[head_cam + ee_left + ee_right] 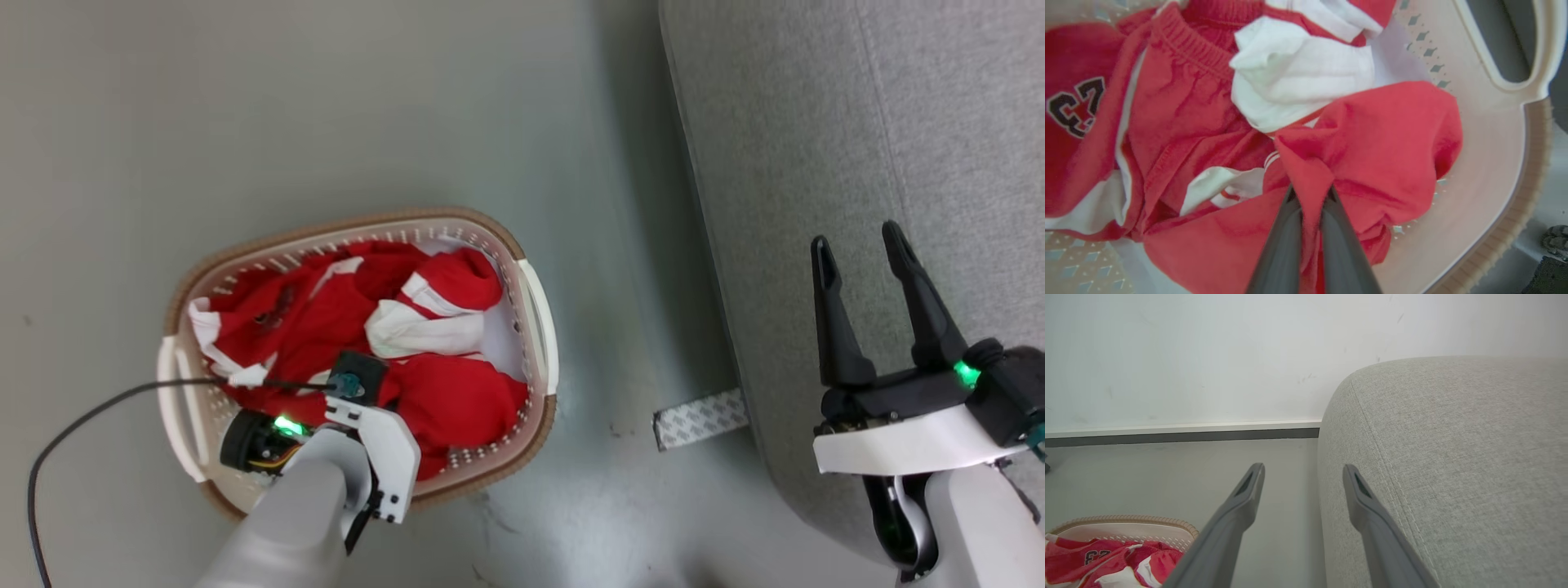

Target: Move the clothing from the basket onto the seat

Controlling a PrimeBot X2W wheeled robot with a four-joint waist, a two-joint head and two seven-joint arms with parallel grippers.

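Red and white clothing [359, 327] lies heaped in the cream basket [541, 327] on the floor. My left arm reaches down into the basket from the near side. In the left wrist view my left gripper [1310, 195] is shut on a pinched fold of the red clothing [1380, 134], low in the pile; a dark number print [1075, 106] shows at left. My right gripper [857, 249] stands open over the grey seat [857, 122], nothing between its fingers. In the right wrist view the right gripper [1303, 471] straddles the seat's edge [1453, 457], with the basket [1126, 526] at lower left.
A black cable [90, 416] trails from the left wrist over the basket's near handle onto the floor. A strip of white patterned tape [700, 419] lies on the floor at the seat's base. Beyond the floor runs a wall with a skirting board [1180, 430].
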